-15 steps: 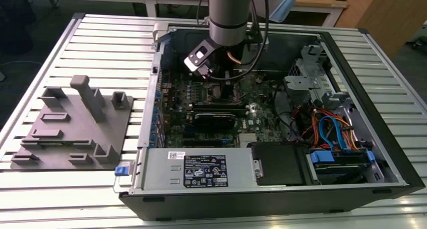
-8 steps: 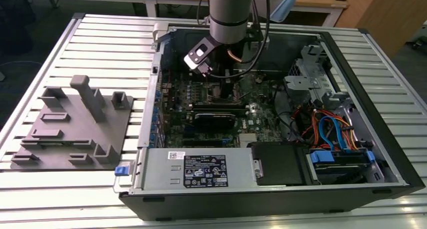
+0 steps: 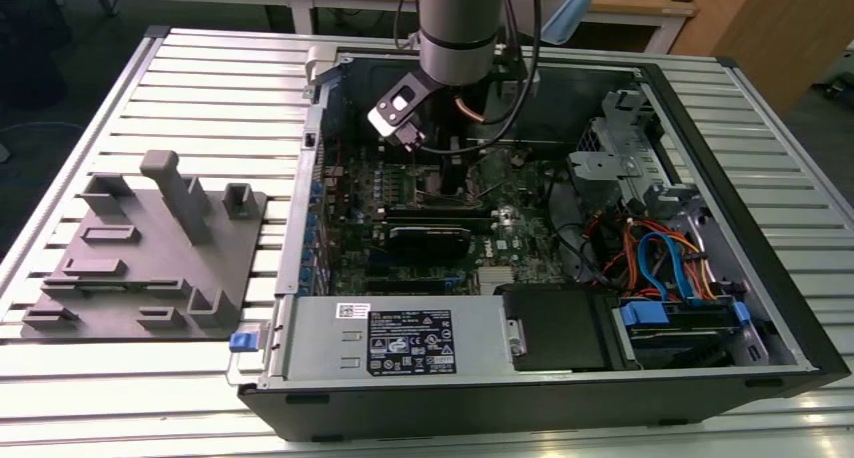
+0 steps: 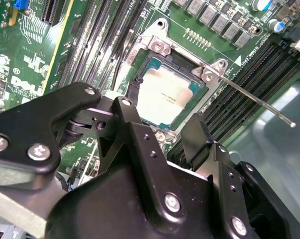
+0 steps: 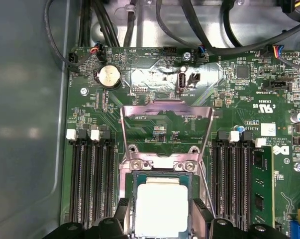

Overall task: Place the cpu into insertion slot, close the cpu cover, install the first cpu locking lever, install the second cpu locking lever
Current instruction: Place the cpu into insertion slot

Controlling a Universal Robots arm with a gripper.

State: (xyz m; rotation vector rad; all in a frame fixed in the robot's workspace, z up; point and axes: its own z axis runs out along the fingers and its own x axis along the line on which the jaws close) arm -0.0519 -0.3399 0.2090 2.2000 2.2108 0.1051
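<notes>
Between the jaws, just beneath their tips, the cpu (image 4: 165, 94) lies flat in the socket (image 4: 136, 89), dull silver top up and square with the socket's edges. The gripper (image 5: 161, 211) has its fingers apart, one on each side of the chip, and nothing is clamped between them. Whether a pad touches the chip's edge I cannot tell.

Just beyond the jaws in the first wrist view, the cover (image 5: 164, 105) stands tipped back on its hinge, so its window frames bare green board (image 5: 239, 99) and not the chip. Memory slots (image 5: 92, 179) run along both outer sides of the jaws. Off to one side of them in the second wrist view, a thin lever (image 4: 259, 102) sticks out free and is not latched down. In the exterior view the arm (image 3: 461, 28) reaches down into the open computer case (image 3: 774, 238), with the jaws low over the board.

By my reading, the first step is at its end: the chip looks seated and the fingers grip nothing. The cover is not yet closed and I see no lever locked.

Closing the cover would call for the jaws to lift clear of the chip without nudging it sideways. It would then take a steady push on the cover's free edge, the one farthest from the jaws, so that it swings over on its hinge and lies flat around the chip. The loose lever would need to be out of the cover's path.
</notes>
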